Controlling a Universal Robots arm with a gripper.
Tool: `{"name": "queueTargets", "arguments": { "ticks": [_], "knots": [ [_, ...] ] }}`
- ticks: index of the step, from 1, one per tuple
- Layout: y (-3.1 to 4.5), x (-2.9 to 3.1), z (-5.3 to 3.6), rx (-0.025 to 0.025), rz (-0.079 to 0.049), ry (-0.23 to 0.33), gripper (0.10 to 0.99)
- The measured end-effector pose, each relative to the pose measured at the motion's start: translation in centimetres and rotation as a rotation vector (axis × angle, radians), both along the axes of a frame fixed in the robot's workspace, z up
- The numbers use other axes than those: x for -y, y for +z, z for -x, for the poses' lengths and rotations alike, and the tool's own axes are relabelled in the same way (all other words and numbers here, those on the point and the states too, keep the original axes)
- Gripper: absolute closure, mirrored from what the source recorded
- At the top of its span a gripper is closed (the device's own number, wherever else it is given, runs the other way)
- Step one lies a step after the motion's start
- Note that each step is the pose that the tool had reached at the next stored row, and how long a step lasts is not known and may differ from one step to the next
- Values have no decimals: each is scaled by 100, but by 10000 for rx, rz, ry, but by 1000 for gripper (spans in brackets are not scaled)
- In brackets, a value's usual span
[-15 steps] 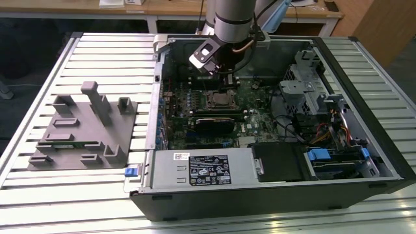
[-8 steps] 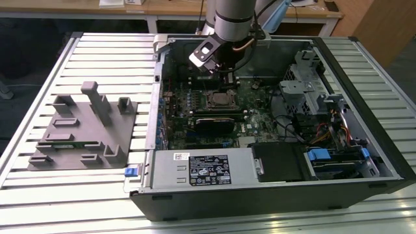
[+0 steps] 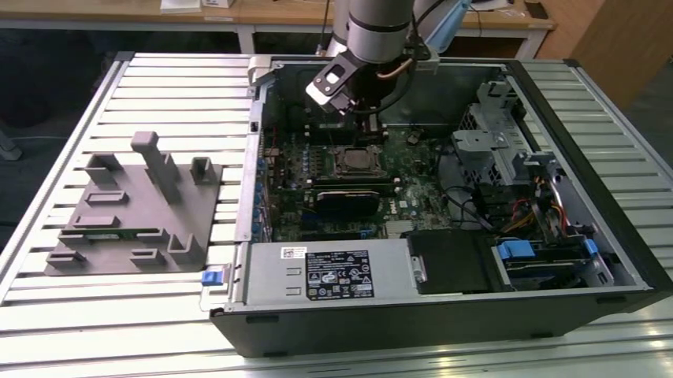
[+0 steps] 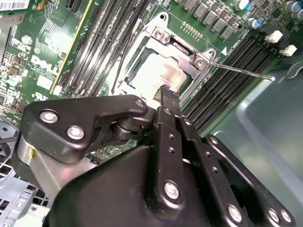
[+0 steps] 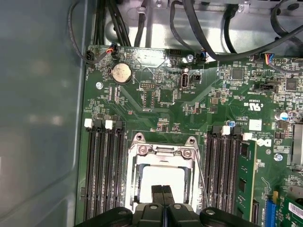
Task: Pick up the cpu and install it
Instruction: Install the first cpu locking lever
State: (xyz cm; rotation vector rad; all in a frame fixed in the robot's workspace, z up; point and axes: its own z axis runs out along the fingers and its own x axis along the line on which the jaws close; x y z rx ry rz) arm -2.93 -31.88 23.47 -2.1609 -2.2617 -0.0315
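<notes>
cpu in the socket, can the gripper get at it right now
Probably yes: the gripper hangs right above the cpu, with nothing between. The socket frame hems its edges, though, so gripping it looks doubtful.

Large white label (image 3: 334, 273) on power supply (image 3: 265, 276), print was not legible, small barcode sticker (image 3: 292, 252) just beside it, white silkscreen markings (image 5: 254, 106) on motherboard (image 5: 156, 106), few could be read.
</notes>
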Motion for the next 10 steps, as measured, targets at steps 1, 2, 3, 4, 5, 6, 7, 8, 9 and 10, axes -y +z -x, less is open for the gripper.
{"name": "queueTargets", "arguments": {
  "ticks": [1,2,3,4,5,6,7,8,9,10],
  "knots": [
    [14,0,0,-1,1,0,969],
    [28,0,0,-1,1,0,969],
    [42,0,0,0,1,0,969],
    [56,0,0,-1,1,0,969],
    [71,0,0,0,1,0,969],
    [86,0,0,-1,1,0,969],
    [102,0,0,-1,1,0,969],
    [117,0,0,-1,1,0,969],
    [133,0,0,0,0,0,969],
    [151,0,0,0,0,0,969]
  ]
}}
